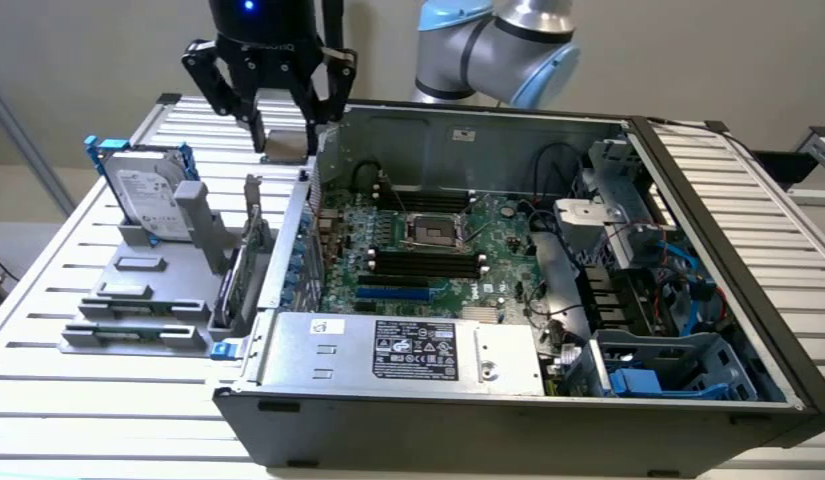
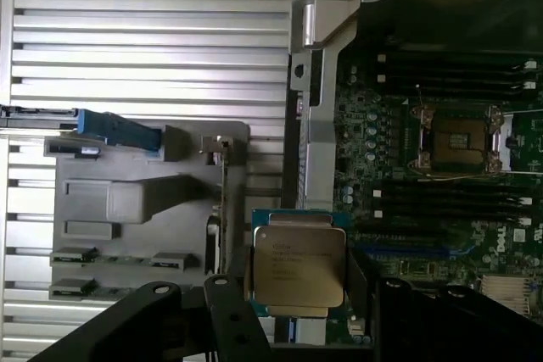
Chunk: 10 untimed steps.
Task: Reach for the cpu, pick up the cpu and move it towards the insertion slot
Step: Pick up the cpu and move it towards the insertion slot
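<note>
My gripper [image 1: 288, 130] hangs above the slatted table, just outside the open computer case's wall on the exterior view's left. It is shut on the cpu [image 1: 287, 146], a small flat square chip held clear of the table. In the wrist view the cpu [image 2: 299, 264] shows its silver lettered top face between the two dark fingers [image 2: 227, 311] of the gripper [image 2: 299, 298]. The insertion slot [image 1: 435, 232], a square socket with a silvery frame and dark centre, lies on the green board inside the case, apart from the chip. The wrist view also shows the insertion slot [image 2: 458, 137].
A grey fixture [image 1: 135, 300] on the table holds an upright hard drive [image 1: 148, 195] with blue rails. The case wall [image 1: 305, 215] stands between the gripper and the board. Long black memory slots [image 1: 419, 265], cables [image 1: 572, 290] and a power supply [image 1: 405, 350] fill the case.
</note>
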{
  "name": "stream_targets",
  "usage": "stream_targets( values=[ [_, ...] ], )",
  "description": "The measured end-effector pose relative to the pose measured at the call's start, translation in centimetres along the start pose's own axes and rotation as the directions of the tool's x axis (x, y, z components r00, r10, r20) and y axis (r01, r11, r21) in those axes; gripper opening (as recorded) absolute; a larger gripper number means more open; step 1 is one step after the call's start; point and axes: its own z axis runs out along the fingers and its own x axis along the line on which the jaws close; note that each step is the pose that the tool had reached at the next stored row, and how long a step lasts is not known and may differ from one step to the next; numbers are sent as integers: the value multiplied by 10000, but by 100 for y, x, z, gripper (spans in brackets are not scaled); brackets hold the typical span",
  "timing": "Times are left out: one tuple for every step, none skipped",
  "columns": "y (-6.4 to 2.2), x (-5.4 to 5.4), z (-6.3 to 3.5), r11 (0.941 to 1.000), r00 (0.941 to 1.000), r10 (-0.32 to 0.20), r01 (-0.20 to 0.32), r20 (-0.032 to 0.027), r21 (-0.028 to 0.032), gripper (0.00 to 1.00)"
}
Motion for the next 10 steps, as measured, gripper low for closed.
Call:
stream_targets(
  values=[
    [0,-45,-1,10000,10000,0,0,0,0,55],
    [-1,-90,-2,10000,10000,-1,1,0,0,55],
    [-1,-135,-3,10000,10000,-2,2,-1,-1,55],
    [-1,-180,-4,10000,10000,0,0,0,-1,55],
    [-2,-225,-5,10000,10000,0,0,0,-1,55],
    [-2,-270,-5,10000,10000,-1,1,-1,-1,55],
    [-3,-319,-5,10000,10000,-1,1,0,-1,55],
    [-3,-364,-4,10000,10000,0,0,0,0,55],
    [-3,-409,-2,10000,10000,0,0,-1,0,55],
    [-4,-454,1,10000,10000,-1,1,-1,0,55]
  ],
)
